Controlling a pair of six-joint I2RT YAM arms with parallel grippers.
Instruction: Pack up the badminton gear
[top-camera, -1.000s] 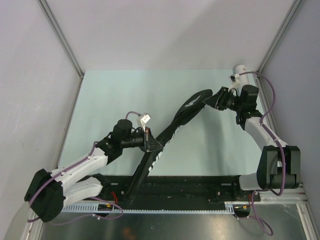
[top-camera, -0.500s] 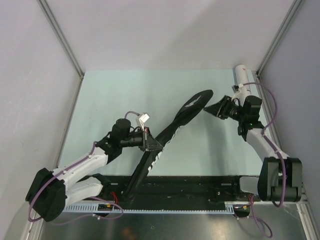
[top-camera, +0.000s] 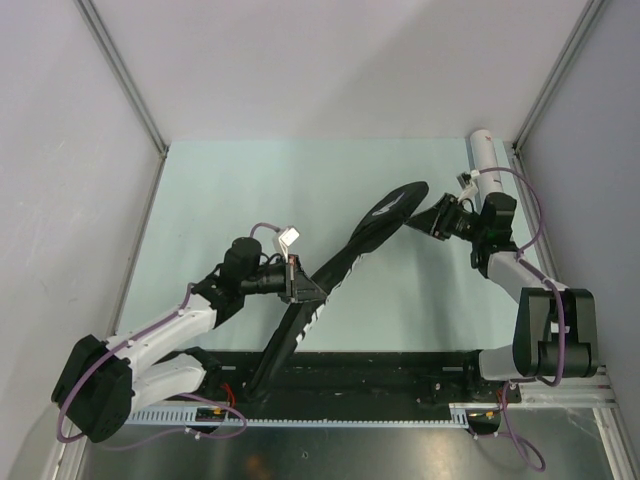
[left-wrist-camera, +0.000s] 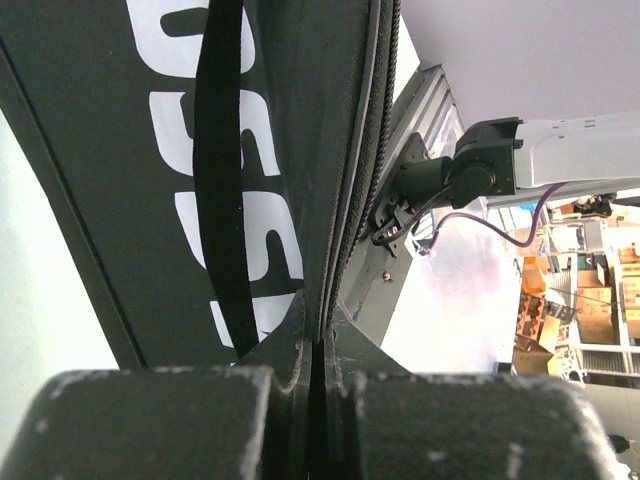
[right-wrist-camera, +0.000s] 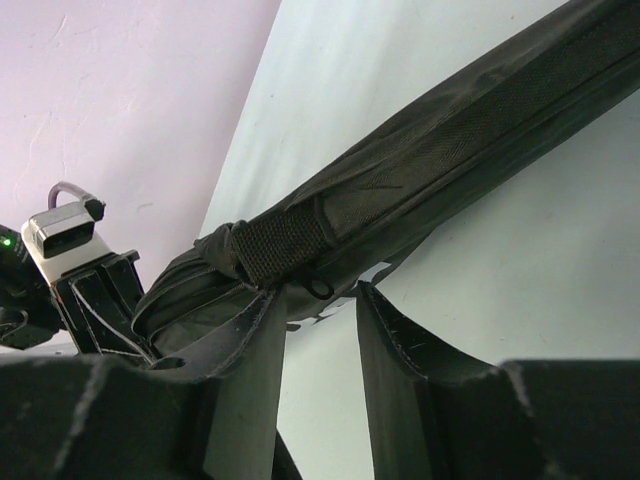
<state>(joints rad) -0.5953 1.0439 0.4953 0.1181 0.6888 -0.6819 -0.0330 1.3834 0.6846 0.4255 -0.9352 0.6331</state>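
The long black racket bag (top-camera: 375, 220) lies slanting from the near rail up to the back right part of the green table. My left gripper (top-camera: 303, 283) is shut on the bag's zipper edge about halfway along; the left wrist view shows the jaws (left-wrist-camera: 322, 325) pinched on the seam beside the white lettering (left-wrist-camera: 230, 240). My right gripper (top-camera: 428, 215) is open at the bag's far rounded end. In the right wrist view (right-wrist-camera: 320, 300) a small black pull ring (right-wrist-camera: 320, 289) hangs between the fingertips, under the bag (right-wrist-camera: 430, 160). A white tube (top-camera: 484, 158) lies at the back right. Rackets and shuttlecocks are out of view.
Grey walls and aluminium posts (top-camera: 125, 75) close in the table on three sides. A black rail (top-camera: 400, 375) runs along the near edge. The white tube lies right behind my right arm (top-camera: 520, 265).
My right gripper left the bag's far end, drew back toward the near side, then came close to the end again. The left arm and its grip have not moved.
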